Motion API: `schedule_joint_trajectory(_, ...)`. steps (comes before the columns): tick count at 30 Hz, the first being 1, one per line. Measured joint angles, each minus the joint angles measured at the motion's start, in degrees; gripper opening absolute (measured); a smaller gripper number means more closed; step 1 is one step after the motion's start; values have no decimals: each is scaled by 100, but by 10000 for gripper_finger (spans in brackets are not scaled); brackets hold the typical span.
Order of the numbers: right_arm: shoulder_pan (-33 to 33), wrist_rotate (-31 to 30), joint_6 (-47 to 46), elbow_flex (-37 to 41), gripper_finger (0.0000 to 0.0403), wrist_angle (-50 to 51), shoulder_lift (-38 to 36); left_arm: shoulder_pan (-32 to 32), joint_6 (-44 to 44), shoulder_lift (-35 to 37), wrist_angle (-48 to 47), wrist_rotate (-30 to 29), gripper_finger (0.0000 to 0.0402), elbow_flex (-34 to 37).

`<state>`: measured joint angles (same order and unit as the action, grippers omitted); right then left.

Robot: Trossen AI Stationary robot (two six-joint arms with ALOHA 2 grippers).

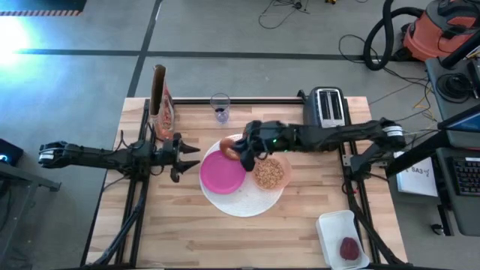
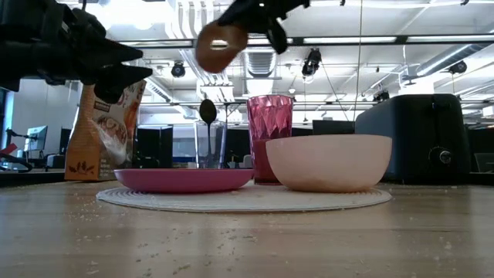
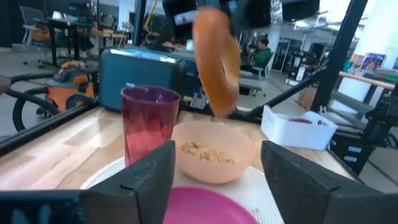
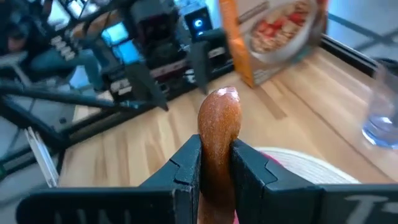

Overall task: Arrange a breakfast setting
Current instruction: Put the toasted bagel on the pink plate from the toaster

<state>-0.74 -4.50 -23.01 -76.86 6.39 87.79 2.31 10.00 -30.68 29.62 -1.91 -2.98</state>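
The right gripper (image 1: 238, 152) has its fingers clamped on the round toasted bread (image 4: 219, 134), held on edge in the air above the magenta plate (image 1: 223, 172). The plate lies on the big white round disc (image 1: 240, 204) on the counter (image 1: 225, 232), beside the translucent pink bowl (image 1: 271, 174) holding cereal and the empty pink tumbler (image 2: 269, 137). The left gripper (image 1: 182, 156) waits nearby, fingers apart.

Floor: grey concrete floor (image 1: 225, 30) crossed by dark tape lines, with loose black cables (image 1: 289, 11) lying on it.
Ceiling: exposed pipes and long strip lights (image 2: 340, 40) — an open workshop hall.
Furniture: desks with monitors (image 2: 35, 139) in the distance.
Equipment: orange-and-black shop vacuum (image 1: 442, 30) — its black hose coiled beside it.
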Motion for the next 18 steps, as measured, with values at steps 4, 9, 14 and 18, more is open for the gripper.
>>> schedule_joint_trajectory(4, 148, 1, 378, -248, 54, -340, 418, 0, -44, 0, 198, 0, 243, 0)
schedule_joint_trajectory(9, 241, 20, 880, -668, 54, -509, 868, -2, -40, -10, 336, 0, 246, 0)
schedule_joint_trajectory(14, 308, 42, 1496, -1102, 54, -521, 1243, -7, 57, -22, 513, 64, 240, 0)
schedule_joint_trajectory(18, 318, 67, 1802, -1372, 54, -505, 1444, -8, 59, -22, 523, 251, 236, 0)
